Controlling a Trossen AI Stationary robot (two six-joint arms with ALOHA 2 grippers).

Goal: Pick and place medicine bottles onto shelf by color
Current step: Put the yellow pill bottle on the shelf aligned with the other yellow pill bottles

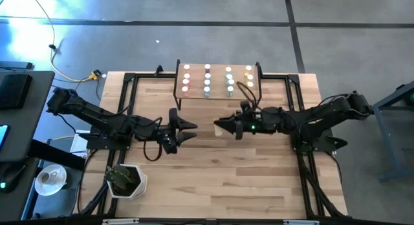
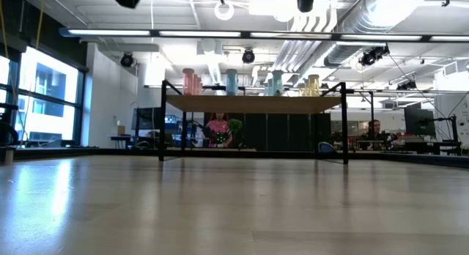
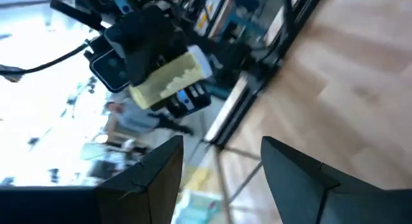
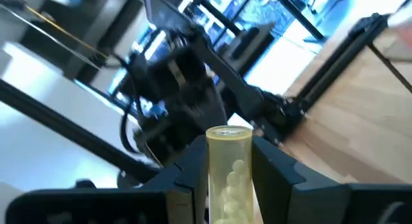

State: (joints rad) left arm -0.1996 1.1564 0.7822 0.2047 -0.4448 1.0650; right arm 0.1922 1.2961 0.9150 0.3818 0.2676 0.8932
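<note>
Clamped between the right gripper's (image 4: 222, 166) dark fingers (image 4: 273, 172), a yellow bottle (image 4: 226, 169) fills the lower middle of the right wrist view, pale pills showing through its wall. From above, that gripper (image 1: 223, 126) sits just right of centre, pointing left toward the left gripper (image 1: 187, 131), whose fingers (image 3: 293, 169) are spread apart around nothing. Both hang above the tabletop (image 1: 213, 180), below the shelf (image 1: 217, 81) at top centre. White-capped bottles (image 1: 207, 79) stand there in four columns; the low view shows pink, blue, green and yellow bodies (image 2: 231, 81).
</note>
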